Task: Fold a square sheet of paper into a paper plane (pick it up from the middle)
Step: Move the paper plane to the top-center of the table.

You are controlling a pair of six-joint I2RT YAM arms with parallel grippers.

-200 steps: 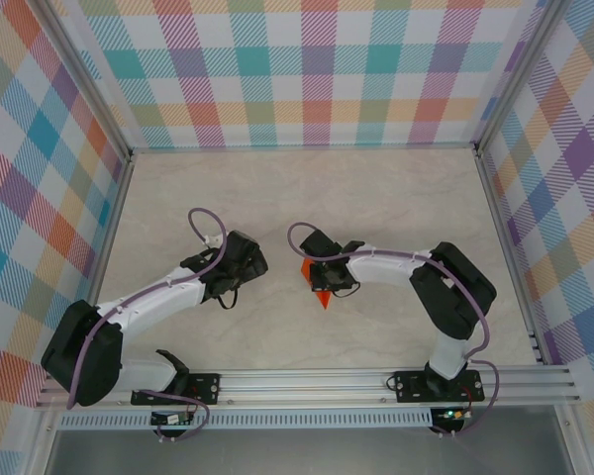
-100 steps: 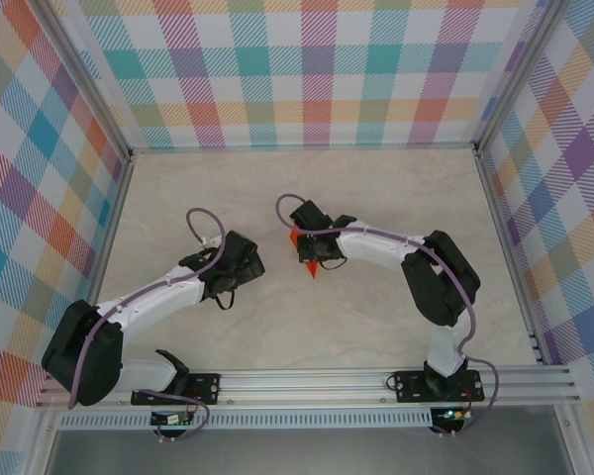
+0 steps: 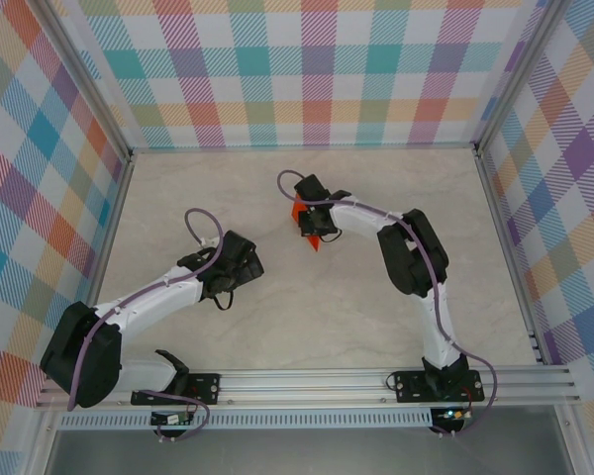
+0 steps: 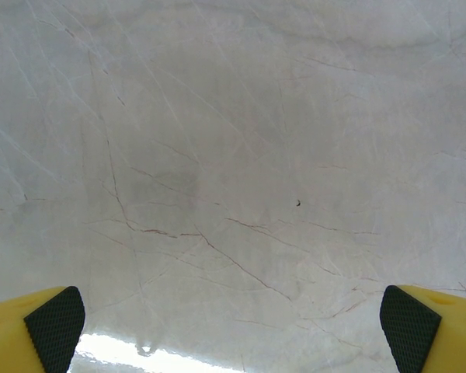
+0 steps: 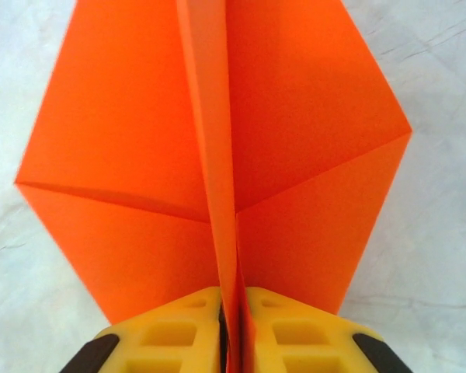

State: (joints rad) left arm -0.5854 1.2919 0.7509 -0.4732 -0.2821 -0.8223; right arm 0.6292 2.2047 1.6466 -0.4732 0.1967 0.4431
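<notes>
- Left gripper [image 3: 242,261]: note that its jaws stand fully apart and hold nothing. In the left wrist view only bare table [image 4: 233,155] lies beneath them. It has barely shifted over the last second.
- Paper plane [image 5: 217,155]: observe that it is already folded, with both wings spread and the centre fold upright. It sits near the middle of the table, clear of the left gripper.
- Right gripper [image 5: 233,334]: confirm that its jaws are pinched on the plane's centre fold. The arm has stretched away from its base within the last second, carrying the plane toward the far side. Treat folding as finished and the present step as presenting or placing the plane.
- Surroundings: the checked walls [image 3: 317,69] stand well away. Nothing blocks a set-down.
</notes>
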